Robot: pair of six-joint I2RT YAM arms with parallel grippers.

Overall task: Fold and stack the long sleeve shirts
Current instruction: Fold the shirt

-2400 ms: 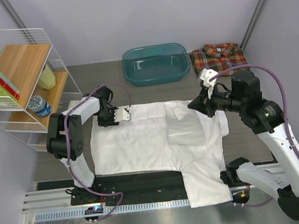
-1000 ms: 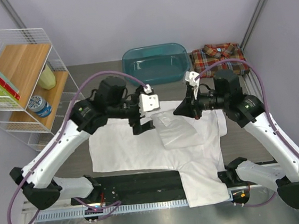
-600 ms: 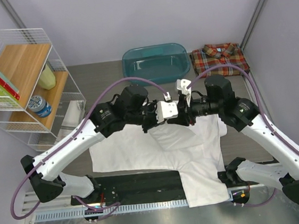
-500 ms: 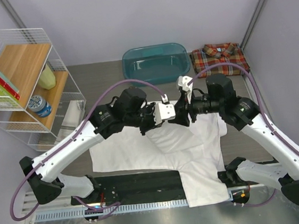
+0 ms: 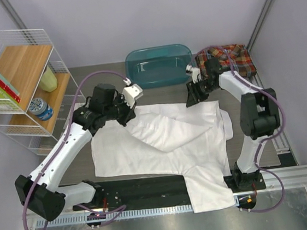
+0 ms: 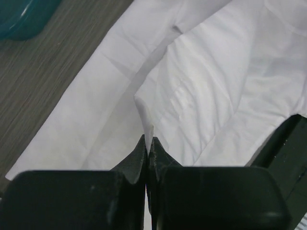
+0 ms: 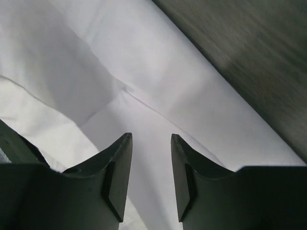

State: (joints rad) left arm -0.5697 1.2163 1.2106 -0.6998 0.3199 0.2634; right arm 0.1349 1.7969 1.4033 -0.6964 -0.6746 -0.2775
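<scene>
white shirt [image 5: 162,141]: likely limp, light; best gripped at edges.
left gripper [image 6: 147,141]: pinching a shirt fold, near teal tub [image 5: 159,65].
right gripper [image 7: 151,139]: spread, empty.

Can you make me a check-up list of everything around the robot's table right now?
Surface: grey wood table; no spills seen.
Job's things: white shirt spread out and rumpled, one end draped over the near edge; plaid shirt in the far right corner, apart from it.
Clutter: teal tub behind the white shirt, looks empty.
Grippers: left gripper shut, pinching a fold of the white shirt; right gripper open just above the white shirt, holding nothing.
Cables: purple cables loop above the arms; no snag seen.
Surroundings: rack at left with things on its shelves; plain walls.
</scene>
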